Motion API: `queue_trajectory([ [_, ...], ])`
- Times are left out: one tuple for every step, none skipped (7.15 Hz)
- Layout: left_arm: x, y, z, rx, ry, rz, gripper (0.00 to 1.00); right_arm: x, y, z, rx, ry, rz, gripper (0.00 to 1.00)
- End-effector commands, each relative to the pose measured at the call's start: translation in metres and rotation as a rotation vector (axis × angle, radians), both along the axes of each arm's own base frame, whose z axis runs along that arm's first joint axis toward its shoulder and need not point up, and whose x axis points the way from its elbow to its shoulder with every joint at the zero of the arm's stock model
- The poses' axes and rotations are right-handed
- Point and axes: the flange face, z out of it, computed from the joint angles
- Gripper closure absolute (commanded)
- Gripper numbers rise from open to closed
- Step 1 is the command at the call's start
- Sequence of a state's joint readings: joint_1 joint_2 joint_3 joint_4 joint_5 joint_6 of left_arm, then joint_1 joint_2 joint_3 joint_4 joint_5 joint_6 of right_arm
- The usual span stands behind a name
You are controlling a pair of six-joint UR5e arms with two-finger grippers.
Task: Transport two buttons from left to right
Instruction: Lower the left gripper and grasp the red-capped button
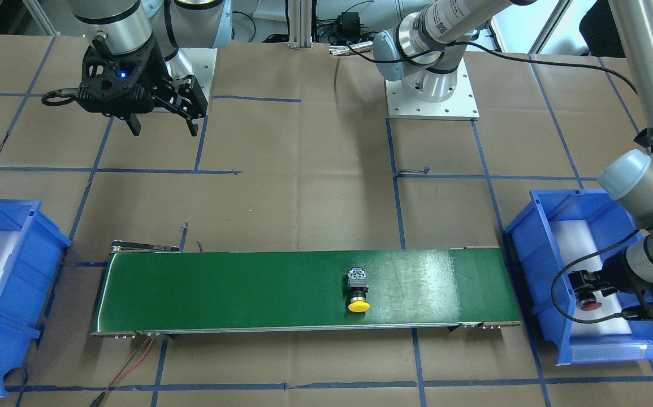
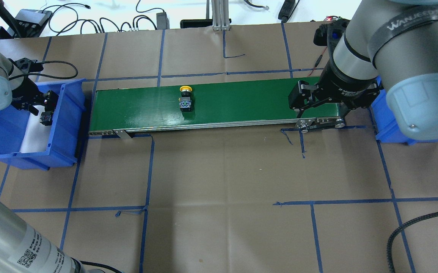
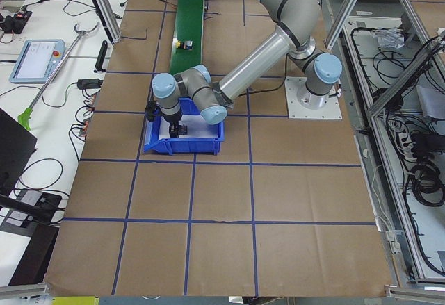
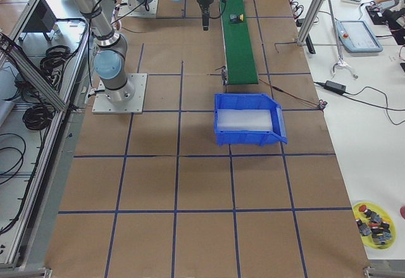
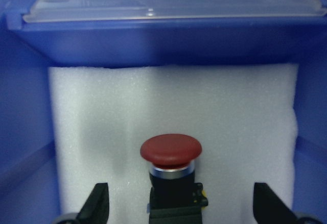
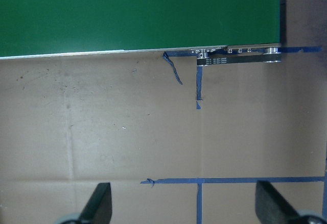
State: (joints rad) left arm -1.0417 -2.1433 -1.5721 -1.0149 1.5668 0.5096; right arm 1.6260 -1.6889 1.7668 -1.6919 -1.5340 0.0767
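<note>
One yellow button [image 1: 358, 291] rests on the conveyor [image 1: 219, 288], red button [image 5: 171, 157] in bin [image 1: 535, 271].

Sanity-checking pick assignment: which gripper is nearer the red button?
Left. The left gripper is down in the blue bin, open, straddling the red button; the right gripper hovers near the far end of the conveyor.

Yellow-capped button [image 1: 358, 295]; red-capped button [image 5: 171, 151]; green belt [image 1: 219, 294]; blue bin [image 1: 530, 254]

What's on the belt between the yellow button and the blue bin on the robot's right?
Nothing: in the front-facing view the green belt runs bare from the yellow button to its end near that bin.
</note>
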Motion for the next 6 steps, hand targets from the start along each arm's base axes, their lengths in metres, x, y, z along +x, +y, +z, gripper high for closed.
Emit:
queue_trajectory([
  [0.002, -0.006, 0.009, -0.012, -0.006, 0.010, 0.54, 0.000, 0.000, 0.001, -0.001, 0.000, 0.000, 0.00],
  [0.003, -0.007, 0.010, -0.012, -0.005, 0.016, 0.72, 0.000, -0.001, 0.001, -0.006, 0.000, 0.000, 0.00],
  [0.002, -0.006, 0.012, -0.014, -0.006, 0.020, 0.86, 0.000, 0.000, 0.001, -0.004, 0.000, 0.000, 0.00],
  [0.002, -0.007, 0.019, -0.022, -0.009, 0.020, 0.97, 0.000, 0.000, 0.002, -0.006, 0.000, 0.000, 0.00],
  [0.000, -0.007, 0.029, -0.032, -0.014, 0.016, 0.99, 0.000, 0.000, 0.002, -0.007, 0.000, 0.000, 0.00],
  [0.001, -0.006, 0.042, -0.038, -0.018, 0.016, 1.00, 0.000, -0.001, 0.002, -0.006, 0.000, 0.000, 0.00],
])
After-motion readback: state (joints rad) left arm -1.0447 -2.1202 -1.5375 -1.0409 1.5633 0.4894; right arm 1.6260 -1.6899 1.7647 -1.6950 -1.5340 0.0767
